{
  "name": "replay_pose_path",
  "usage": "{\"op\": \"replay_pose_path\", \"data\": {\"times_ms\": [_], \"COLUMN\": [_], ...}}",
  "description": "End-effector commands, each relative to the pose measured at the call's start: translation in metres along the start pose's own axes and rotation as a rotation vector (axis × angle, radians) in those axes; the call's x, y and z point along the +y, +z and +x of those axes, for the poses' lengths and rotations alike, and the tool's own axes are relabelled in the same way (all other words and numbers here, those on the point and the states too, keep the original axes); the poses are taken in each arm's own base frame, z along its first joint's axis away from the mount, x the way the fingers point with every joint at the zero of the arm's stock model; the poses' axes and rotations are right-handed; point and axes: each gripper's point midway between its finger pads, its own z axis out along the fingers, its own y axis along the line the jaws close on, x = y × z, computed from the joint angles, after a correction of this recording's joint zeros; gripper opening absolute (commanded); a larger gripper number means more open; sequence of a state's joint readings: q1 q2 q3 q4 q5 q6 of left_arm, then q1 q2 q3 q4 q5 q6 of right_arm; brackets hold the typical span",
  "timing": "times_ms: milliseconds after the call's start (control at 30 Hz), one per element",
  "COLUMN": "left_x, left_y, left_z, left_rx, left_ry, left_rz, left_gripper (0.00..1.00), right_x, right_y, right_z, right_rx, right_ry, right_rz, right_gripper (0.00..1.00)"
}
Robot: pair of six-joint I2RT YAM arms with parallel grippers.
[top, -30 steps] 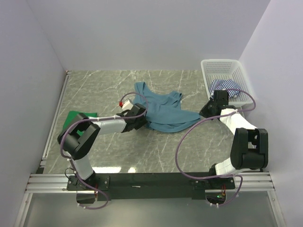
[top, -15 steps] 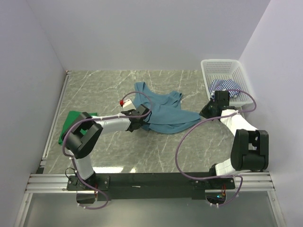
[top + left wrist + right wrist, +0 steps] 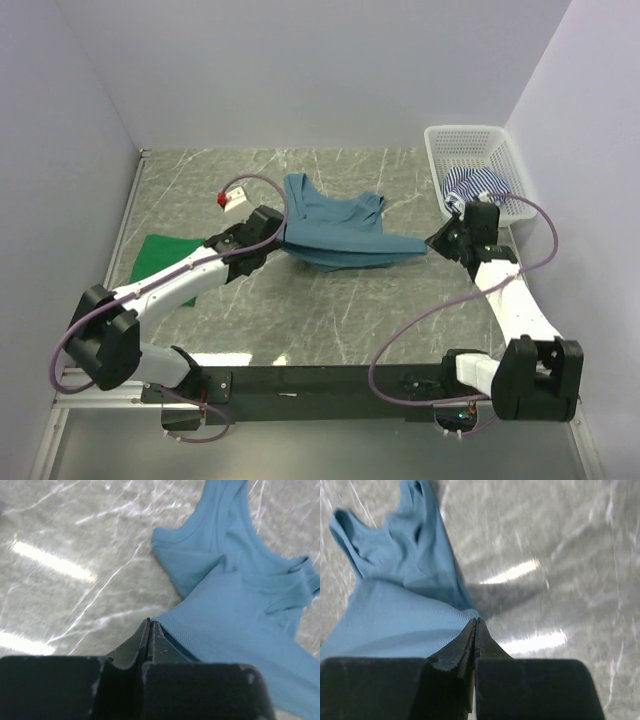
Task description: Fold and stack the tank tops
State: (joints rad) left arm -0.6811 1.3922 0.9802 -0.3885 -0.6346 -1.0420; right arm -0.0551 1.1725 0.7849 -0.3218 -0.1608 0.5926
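Note:
The dusty teal-blue tank top (image 3: pixel 335 230) is stretched between both grippers over the middle of the table, straps toward the back. My left gripper (image 3: pixel 277 232) is shut on its left hem corner; in the left wrist view the fabric (image 3: pixel 240 615) runs off from the closed jaws (image 3: pixel 149 623). At the right hem corner my right gripper (image 3: pixel 433 243) is shut too, with cloth (image 3: pixel 395 615) fanning away from the pinched tips (image 3: pixel 476 621). The bright green tank top (image 3: pixel 160 255) lies folded at the left, partly under the left arm. Bunched in the basket lies the striped tank top (image 3: pixel 478 183).
The white mesh basket (image 3: pixel 465 131) stands at the back right corner against the wall. Walls close in the left, back and right sides. A small white camera mount with a red (image 3: pixel 230 199) cable plug rides on the left gripper.
My left gripper shut on the teal top's left hem corner, and that arm stretched out to the left. The right arm shifted and the cloth drew taut between the two grippers.

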Motion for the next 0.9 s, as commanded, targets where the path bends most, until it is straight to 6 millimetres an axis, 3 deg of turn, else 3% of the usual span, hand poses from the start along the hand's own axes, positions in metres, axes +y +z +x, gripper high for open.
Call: {"op": "replay_pose_path", "data": {"times_ms": [0,200,267,300,333,400,467,533,733,867], "left_x": [0.019,0.031,0.032,0.032,0.028,0.030,0.031,0.032,0.047,0.049], "left_y": [-0.008,-0.027,-0.038,-0.042,-0.051,-0.058,-0.067,-0.071,-0.046,-0.028], "left_z": [0.018,0.063,0.073,0.075,0.073,0.071,0.065,0.059,0.069,0.068], "left_rx": [0.061,0.197,0.237,0.244,0.243,0.246,0.237,0.219,0.210,0.197], "left_ry": [0.068,0.083,0.092,0.089,0.078,0.052,0.018,0.003,0.045,0.096], "left_rz": [0.008,0.125,0.178,0.191,0.225,0.243,0.269,0.275,0.185,0.160], "left_gripper": [0.01,0.01,0.02,0.07,0.13,0.29,0.37,0.39,0.30,0.37], "right_x": [-0.006,-0.023,-0.022,-0.022,-0.024,-0.026,-0.032,-0.035,-0.046,-0.052], "right_y": [-0.010,-0.021,-0.028,-0.032,-0.034,-0.040,-0.040,-0.039,-0.026,-0.018], "right_z": [0.016,0.049,0.055,0.059,0.059,0.058,0.058,0.062,0.072,0.079], "right_rx": [0.011,0.054,0.061,0.069,0.060,0.039,0.038,0.057,0.077,0.099], "right_ry": [-0.018,-0.021,-0.019,-0.017,-0.017,-0.016,-0.017,-0.019,-0.009,-0.001], "right_rz": [-0.021,-0.013,-0.034,-0.039,-0.031,-0.025,0.004,0.017,0.046,0.062], "right_gripper": [0.00,0.00,0.06,0.12,0.26,0.38,0.43,0.44,0.43,0.42]}}
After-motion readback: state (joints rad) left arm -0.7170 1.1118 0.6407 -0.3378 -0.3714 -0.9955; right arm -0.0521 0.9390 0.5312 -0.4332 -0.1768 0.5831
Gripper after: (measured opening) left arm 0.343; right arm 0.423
